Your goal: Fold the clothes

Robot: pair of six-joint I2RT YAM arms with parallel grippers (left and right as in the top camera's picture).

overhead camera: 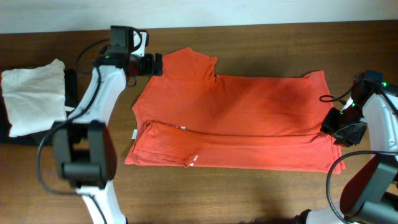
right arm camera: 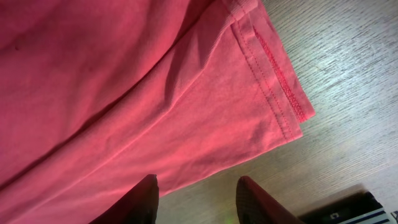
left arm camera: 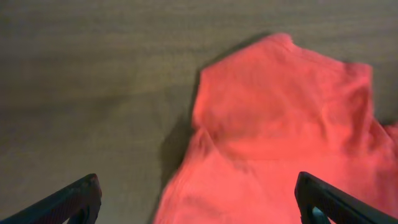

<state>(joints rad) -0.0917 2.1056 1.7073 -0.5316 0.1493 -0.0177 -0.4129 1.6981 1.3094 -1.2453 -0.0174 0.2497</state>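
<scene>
T-shirt (overhead camera: 236,118): flat, mid-worktop (overhead camera: 249,193). Near long side is folded in and the far sleeve (overhead camera: 193,62) is not yet folded; the crosswise folds appear to remain. Left hand (overhead camera: 155,64): wide, empty, at that sleeve. Right hand (overhead camera: 341,129): parted, empty, at the hem (right arm camera: 277,81) corner.

Brown wood table (overhead camera: 261,193). Red-orange T-shirt (overhead camera: 249,118) lies flat mid-table, near strip folded over, one sleeve sticking out far left. White folded garment (overhead camera: 31,96) at left edge, partly over a black item (overhead camera: 5,121).
</scene>
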